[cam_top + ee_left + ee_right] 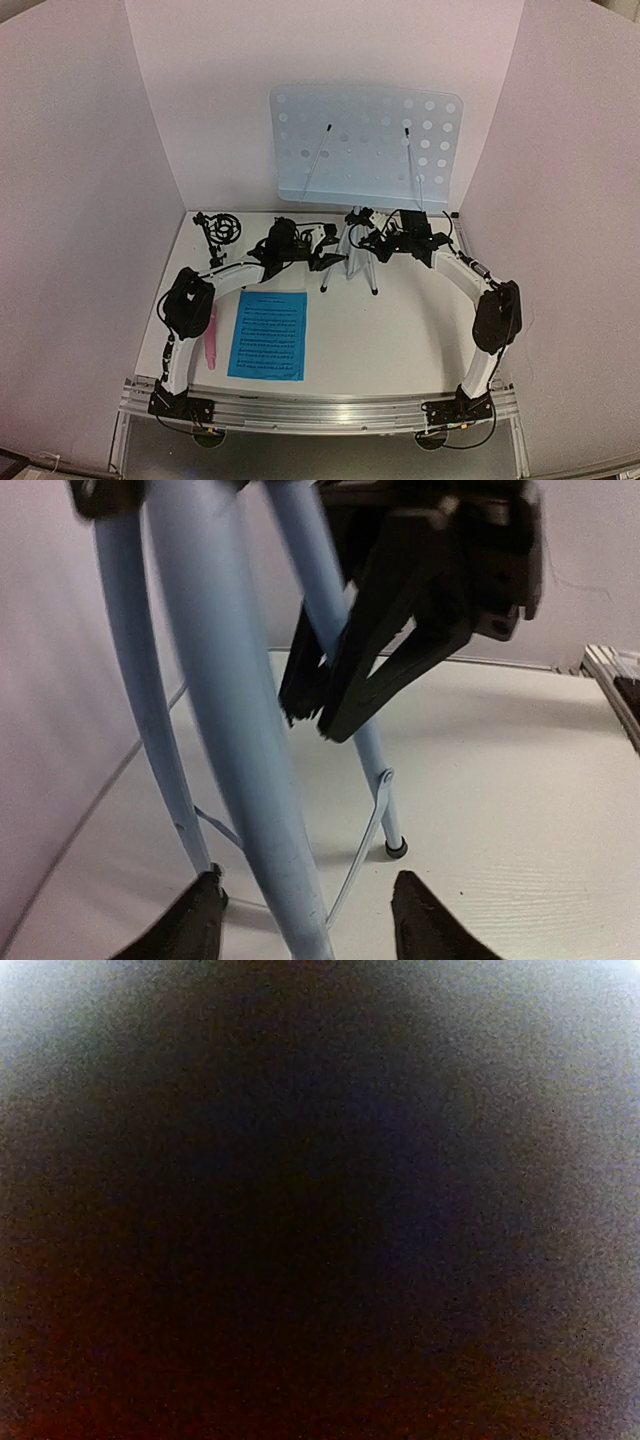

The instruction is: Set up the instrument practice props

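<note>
Your left pincer [307, 885] is spread astride a leg of the music stand [215, 710]; close softly, keeping it upright; whether the right pincer [318, 712] above it is pinching, you cannot tell.

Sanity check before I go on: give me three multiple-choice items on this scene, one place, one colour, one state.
1. Where is the sheet music? A on the stand's desk; B flat on the table; C in a gripper.
2. What colour is the stick microphone? A pink; B green; C black.
3. The left gripper is: A shut on the microphone; B open astride a music stand leg; C out of view.
Answers: B, it lies flat beside the microphone; A, plainly pink; B, fingers apart either side of the leg.
</note>
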You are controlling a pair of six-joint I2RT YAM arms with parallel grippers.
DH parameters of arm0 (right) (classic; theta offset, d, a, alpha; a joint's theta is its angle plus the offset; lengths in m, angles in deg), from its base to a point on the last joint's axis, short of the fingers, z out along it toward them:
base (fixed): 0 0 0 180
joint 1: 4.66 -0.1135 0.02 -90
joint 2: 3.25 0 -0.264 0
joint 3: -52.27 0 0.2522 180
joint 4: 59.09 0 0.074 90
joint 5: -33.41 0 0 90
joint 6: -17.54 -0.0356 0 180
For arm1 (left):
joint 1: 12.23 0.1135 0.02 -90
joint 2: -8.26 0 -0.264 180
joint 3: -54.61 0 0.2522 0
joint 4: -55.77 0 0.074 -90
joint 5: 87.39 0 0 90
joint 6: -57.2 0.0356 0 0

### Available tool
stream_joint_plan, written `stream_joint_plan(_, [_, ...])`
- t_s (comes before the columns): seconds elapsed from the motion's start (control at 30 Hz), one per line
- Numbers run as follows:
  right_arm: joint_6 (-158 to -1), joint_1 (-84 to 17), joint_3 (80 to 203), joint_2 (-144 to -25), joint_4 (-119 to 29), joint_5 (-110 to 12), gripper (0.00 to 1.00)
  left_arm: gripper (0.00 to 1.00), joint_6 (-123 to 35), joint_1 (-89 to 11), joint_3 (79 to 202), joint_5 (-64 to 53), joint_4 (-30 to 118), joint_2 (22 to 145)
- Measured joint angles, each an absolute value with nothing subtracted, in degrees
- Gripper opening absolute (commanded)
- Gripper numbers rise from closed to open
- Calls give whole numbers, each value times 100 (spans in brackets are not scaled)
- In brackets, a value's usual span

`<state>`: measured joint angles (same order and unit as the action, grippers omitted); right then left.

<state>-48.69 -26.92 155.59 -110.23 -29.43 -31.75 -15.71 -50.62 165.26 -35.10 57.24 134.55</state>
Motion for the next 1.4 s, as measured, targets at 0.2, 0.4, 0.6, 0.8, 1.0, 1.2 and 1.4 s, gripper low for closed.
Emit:
stream_joint_plan(0.2, [-4904,-2691,15581,-11041,-2937,-3188,0,0,-2127,-5101,16693,-3315,5844,13865])
stream_joint_plan(0.4, [-4924,-2669,15583,-11038,-2924,-3251,0,0,-2126,-5087,16849,-3244,5484,13853])
stream_joint_plan(0.6, [-4593,-2652,15803,-11036,-2357,-3256,0,0,-1563,-5004,17355,-3359,4271,13843])
stream_joint_plan(0.8, [-4354,-2652,15915,-11036,-1939,-3092,0,0,-1145,-4959,17489,-3486,3608,13774])
stream_joint_plan(1.0, [-4201,-2654,15893,-11036,-1846,-2992,0,0,-784,-4936,17609,-3427,3135,13735])
stream_joint_plan(1.2, [-4164,-2666,15716,-10980,-1939,-3011,0,0,-446,-4906,17692,-3323,2795,13716])
stream_joint_plan(1.4, [-4086,-2723,15565,-10889,-2047,-2991,0,0,-35,-4851,17714,-3326,2495,13636])
